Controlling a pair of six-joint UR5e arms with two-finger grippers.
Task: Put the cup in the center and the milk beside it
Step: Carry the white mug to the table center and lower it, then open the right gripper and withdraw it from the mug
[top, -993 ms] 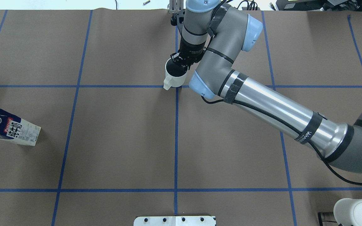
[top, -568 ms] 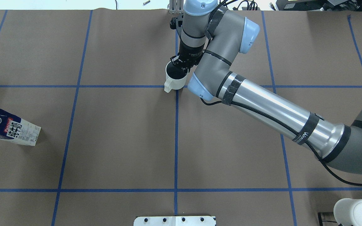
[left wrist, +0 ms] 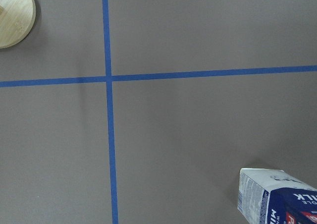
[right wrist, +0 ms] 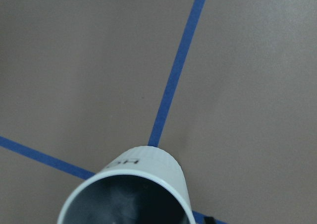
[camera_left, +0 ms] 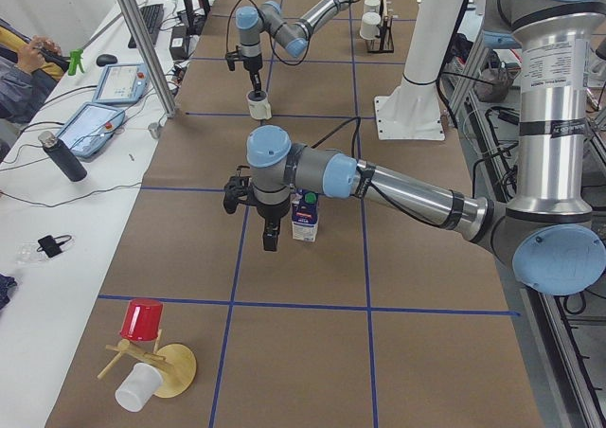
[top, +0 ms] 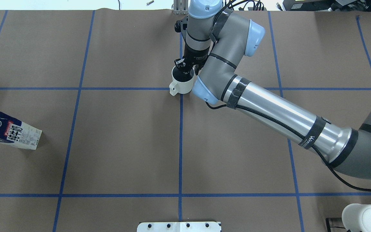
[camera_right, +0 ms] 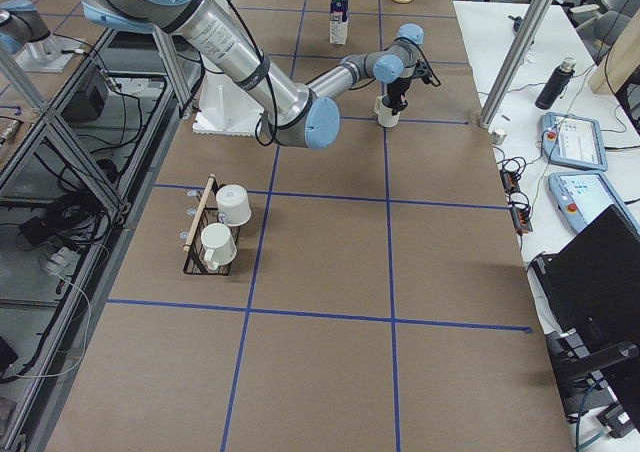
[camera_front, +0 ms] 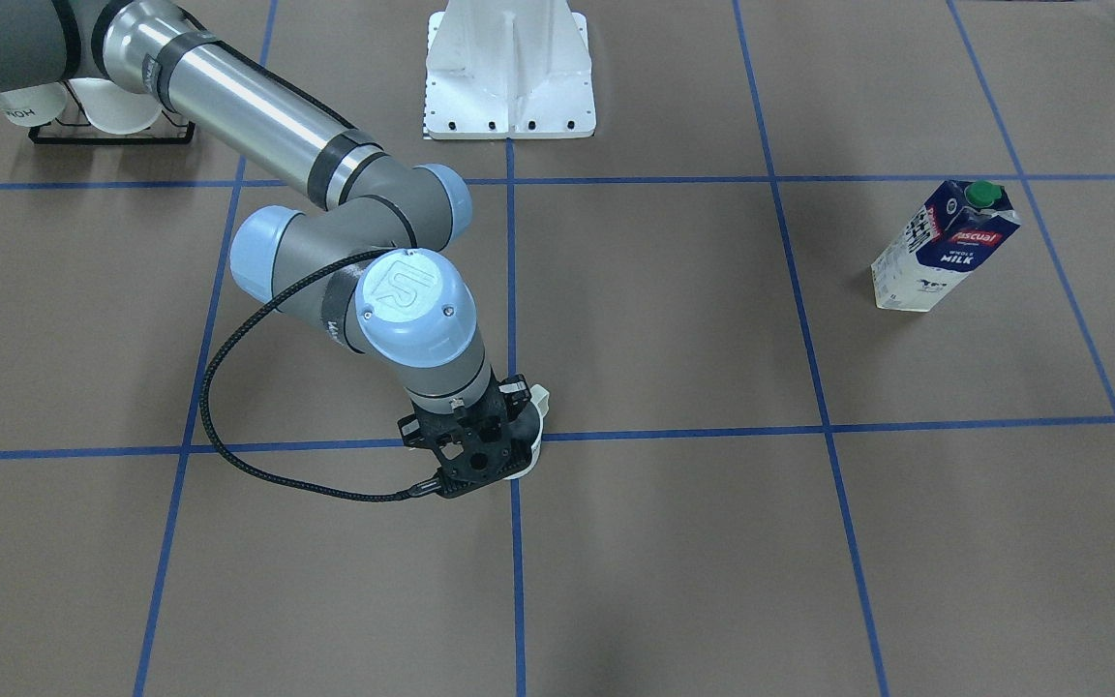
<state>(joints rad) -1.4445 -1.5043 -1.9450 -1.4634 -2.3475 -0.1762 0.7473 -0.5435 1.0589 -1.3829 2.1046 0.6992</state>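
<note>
The right end effector [top: 185, 68] is letting go of the far rim of the cup [top: 181, 85] (one finger inside, one outside) with the cup upright on or just above the center [top: 181, 95] of the brown surface [top: 124, 145]. To finish well, it should probably make sure the base sits flat on the crossing, finish parting its fingers, then rise straight up so the inner finger cannot drag the rim. The milk [top: 11, 131] stands well apart toward the robot's left, near the left end effector [camera_left: 270, 239], whose opening cannot be told. Counted: one carton, one cup being let go, and two spare white cups [camera_right: 233, 204] on a rack [camera_right: 199, 217].
</note>
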